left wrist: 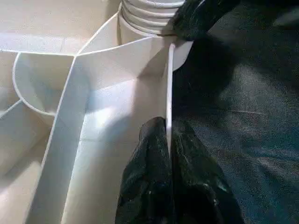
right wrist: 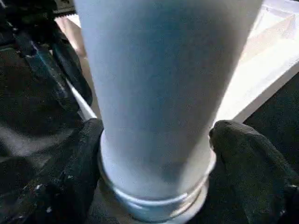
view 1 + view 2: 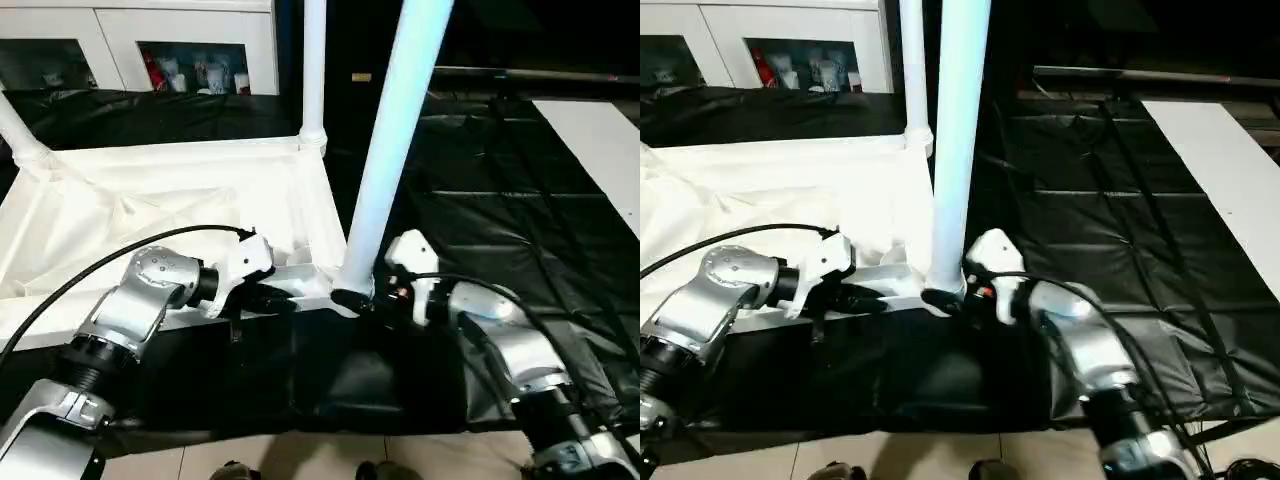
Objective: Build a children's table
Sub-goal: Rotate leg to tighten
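Upturned on black quilted sheeting [image 3: 500, 190]: white plastic tabletop [image 3: 150, 200], glossy, rectangular, ribbed underside up, thin straight walls meeting a curved rib and round corner sockets

At far left, slanting out of a far corner socket, smooth white tube leg [image 3: 20, 135]; behind it, white cabinet [image 3: 190, 45] with glass doors and small coloured items inside

Left gripper [image 1: 169, 154], two black textured fingers, closed on the thin upright near rim wall of the tabletop, one finger on each face, just beside the near right corner; silver jointed forearm and black cable trailing back toward picture left

Upright in the far right corner socket, slim white leg [image 3: 314, 65] with a ringed collar at its base

Planted in the near right corner socket [image 1: 147, 18], ringed with stacked ridges, long tapered white tube leg [image 3: 395, 140], leaning slightly right toward the top, matte and round, narrower at the foot and ending in a raised collar

Right gripper [image 2: 156, 144] clamped around the base of that leg, one rough black finger on either side just above the collar, white wrist housing close behind

Right of the tabletop's edge, open creased black sheeting, then flat white board [image 3: 600, 150] at the far right margin; pale floor tiles [image 3: 330, 455] along the near edge
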